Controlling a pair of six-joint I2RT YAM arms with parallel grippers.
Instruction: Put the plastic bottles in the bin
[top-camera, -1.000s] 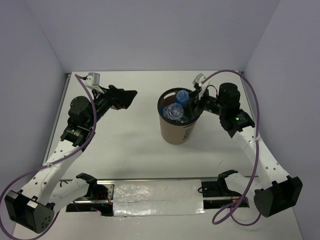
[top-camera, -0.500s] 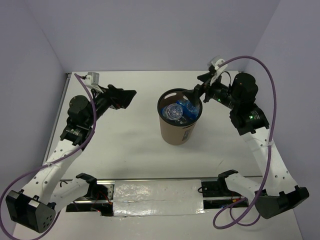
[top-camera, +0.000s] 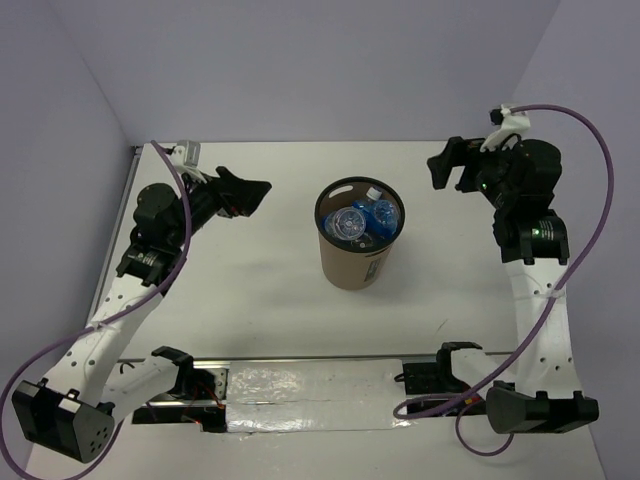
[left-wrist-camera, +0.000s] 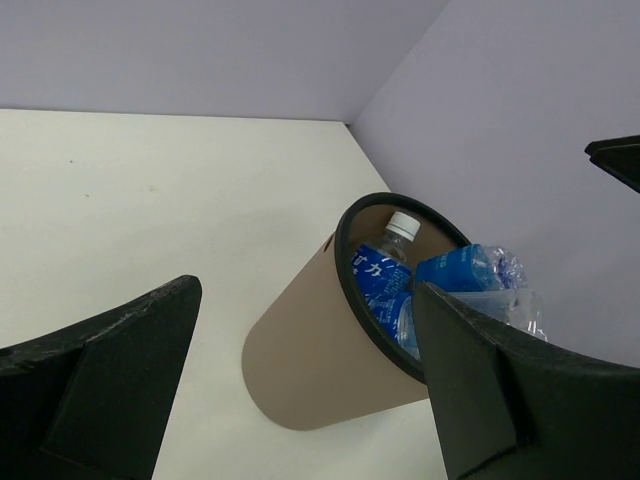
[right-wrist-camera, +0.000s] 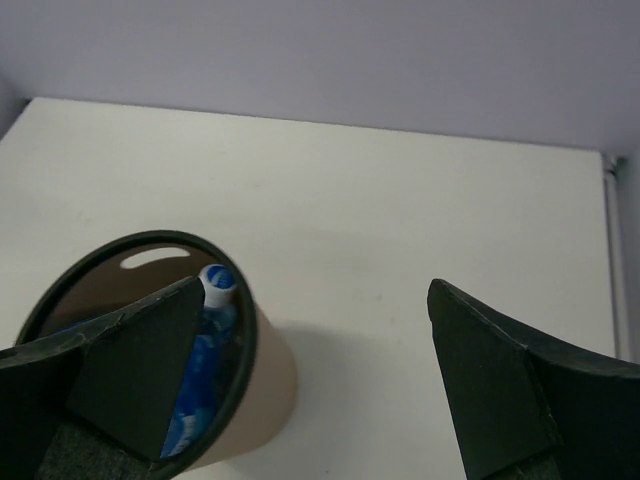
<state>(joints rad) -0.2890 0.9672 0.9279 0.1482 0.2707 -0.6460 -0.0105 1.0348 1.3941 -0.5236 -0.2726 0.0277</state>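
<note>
overhead, left fingers and right fingers both show, flanking the bin.

White matte tabletop enclosed on three sides by plain pale-lilac panels: far wall, left wall and right wall, each meeting the table along a straight seam. A thin grey trim runs along the table's left edge, and a glossy, wrinkled white strip lies across its near edge. Lighting is even and diffuse, casting only soft shadows on the white surface
</note>
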